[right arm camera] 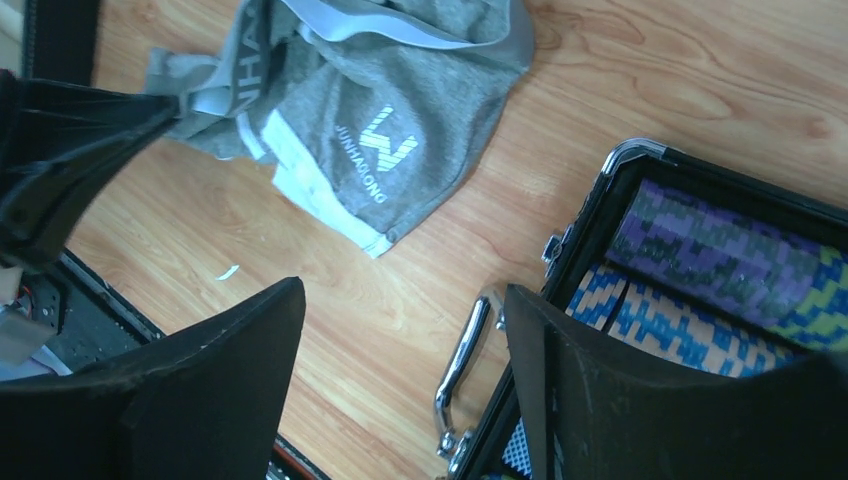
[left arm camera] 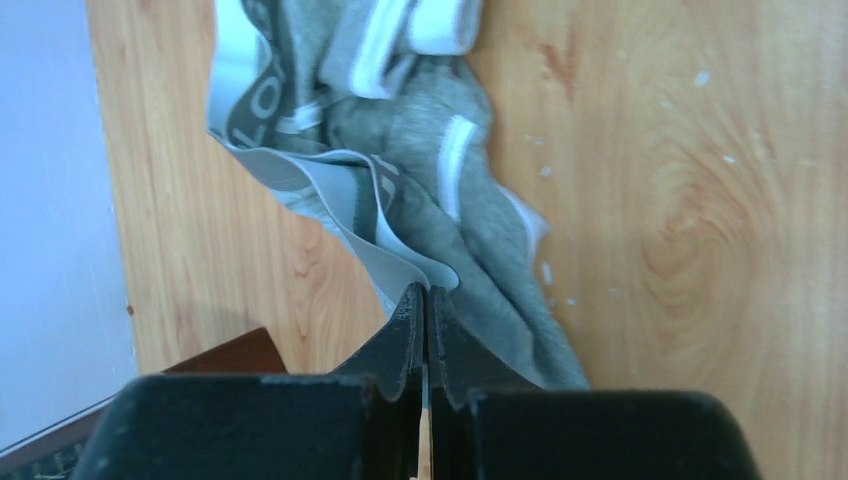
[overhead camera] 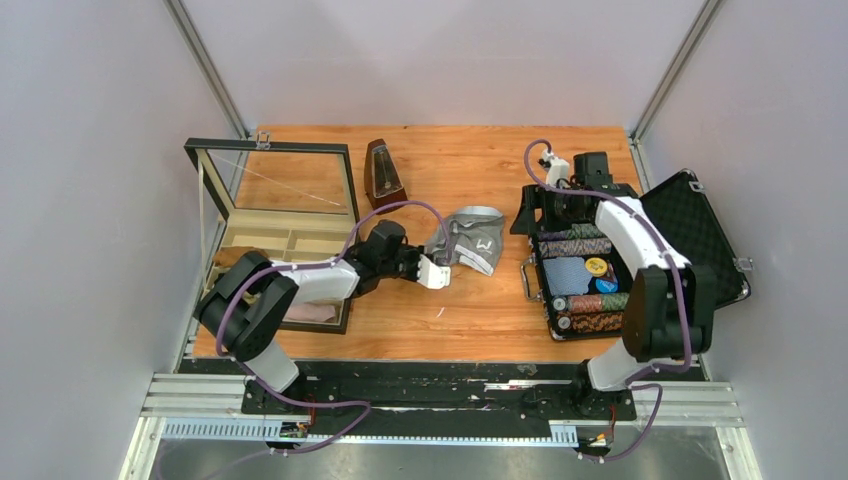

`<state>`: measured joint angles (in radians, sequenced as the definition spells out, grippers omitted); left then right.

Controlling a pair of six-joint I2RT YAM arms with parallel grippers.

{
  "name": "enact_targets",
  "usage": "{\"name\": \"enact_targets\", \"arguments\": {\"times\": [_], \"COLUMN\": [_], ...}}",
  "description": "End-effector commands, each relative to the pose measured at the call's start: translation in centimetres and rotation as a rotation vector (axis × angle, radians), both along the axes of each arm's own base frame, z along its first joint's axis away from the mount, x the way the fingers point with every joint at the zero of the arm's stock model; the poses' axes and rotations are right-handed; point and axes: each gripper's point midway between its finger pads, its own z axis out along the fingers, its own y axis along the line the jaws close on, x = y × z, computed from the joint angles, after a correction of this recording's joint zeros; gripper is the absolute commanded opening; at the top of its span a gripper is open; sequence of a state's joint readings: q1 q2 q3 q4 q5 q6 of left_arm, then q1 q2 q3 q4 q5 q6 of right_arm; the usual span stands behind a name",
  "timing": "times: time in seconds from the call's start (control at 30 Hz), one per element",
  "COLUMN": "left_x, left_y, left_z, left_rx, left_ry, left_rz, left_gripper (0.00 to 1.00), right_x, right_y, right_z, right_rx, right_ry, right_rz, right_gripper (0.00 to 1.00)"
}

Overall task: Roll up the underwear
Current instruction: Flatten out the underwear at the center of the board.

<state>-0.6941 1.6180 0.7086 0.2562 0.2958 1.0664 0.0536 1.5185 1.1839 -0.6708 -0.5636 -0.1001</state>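
Observation:
The grey underwear [overhead camera: 470, 240] lies crumpled at the middle of the wooden table, its white logo facing up. In the left wrist view the underwear [left arm camera: 420, 150] stretches away from my left gripper [left arm camera: 427, 292], whose jaws are shut on the edge of the light-grey waistband. From above, my left gripper [overhead camera: 437, 270] sits at the garment's near-left corner. My right gripper [right arm camera: 405, 288] hangs open with nothing between its fingers. It hovers over bare wood by the case handle, to the right of the underwear [right arm camera: 400, 130]. From above, my right gripper [overhead camera: 535, 210] is at the far-left corner of the case.
A black case [overhead camera: 590, 285] of coloured chips stands open on the right, its chrome handle [right arm camera: 465, 360] facing the underwear. A wooden box with a raised glass lid [overhead camera: 285, 235] stands on the left, with pinkish cloth inside. A metronome [overhead camera: 383, 175] stands behind.

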Motion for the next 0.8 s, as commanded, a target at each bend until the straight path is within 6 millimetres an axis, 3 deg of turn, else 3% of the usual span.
{"name": "enact_targets", "arguments": {"times": [0.0, 0.03, 0.07, 0.1, 0.13, 0.17, 0.2, 0.23, 0.27, 0.4, 0.77], "left_x": [2.9, 3.6, 3.1, 3.6, 2.8, 3.1, 2.5, 2.8, 2.4, 3.3, 6.4], "left_y": [-0.7, -1.1, -0.7, -1.2, -0.8, -1.3, -1.0, -1.3, -1.1, -1.6, -0.4], "left_z": [4.7, 6.3, 5.7, 7.4, 6.4, 7.6, 6.6, 7.5, 6.8, 7.4, 6.9], "left_rx": [-0.1, -0.142, -0.119, -0.168, -0.148, -0.171, -0.151, -0.168, -0.157, -0.193, -0.234], "left_ry": [-0.018, 0.01, 0.081, 0.122, 0.22, 0.248, 0.328, 0.345, 0.405, 0.521, 0.615], "left_rz": [0.109, 0.129, 0.142, 0.158, 0.187, 0.186, 0.212, 0.216, 0.245, 0.33, 0.525], "left_gripper": [0.0, 0.0, 0.0, 0.0, 0.0, 0.0, 0.0, 0.0, 0.0, 0.0, 0.0], "right_x": [3.2, 3.8, 4.3, 4.6, 5.1, 5.7, 6.5, 7.3, 8.3, 10.1, 11.1], "right_y": [0.4, 0.6, 0.9, 1.3, 1.5, 1.3, 1.1, 1.0, 0.9, 1.3, 2.3], "right_z": [-0.4, -0.5, -0.5, -0.7, -0.9, -1.4, -2.0, -2.3, -2.9, -5.1, -8.0], "right_rx": [0.02, 0.022, 0.027, 0.027, 0.013, -0.014, -0.039, -0.055, -0.062, -0.055, 0.005], "right_ry": [-0.02, -0.033, -0.056, -0.077, -0.117, -0.138, -0.15, -0.16, -0.163, -0.135, -0.068], "right_rz": [0.024, 0.059, 0.115, 0.18, 0.253, 0.285, 0.298, 0.31, 0.322, 0.364, 0.376], "right_gripper": [0.7, 0.68, 0.69, 0.7, 0.72, 0.73, 0.74, 0.75, 0.75, 0.76, 0.7]}}
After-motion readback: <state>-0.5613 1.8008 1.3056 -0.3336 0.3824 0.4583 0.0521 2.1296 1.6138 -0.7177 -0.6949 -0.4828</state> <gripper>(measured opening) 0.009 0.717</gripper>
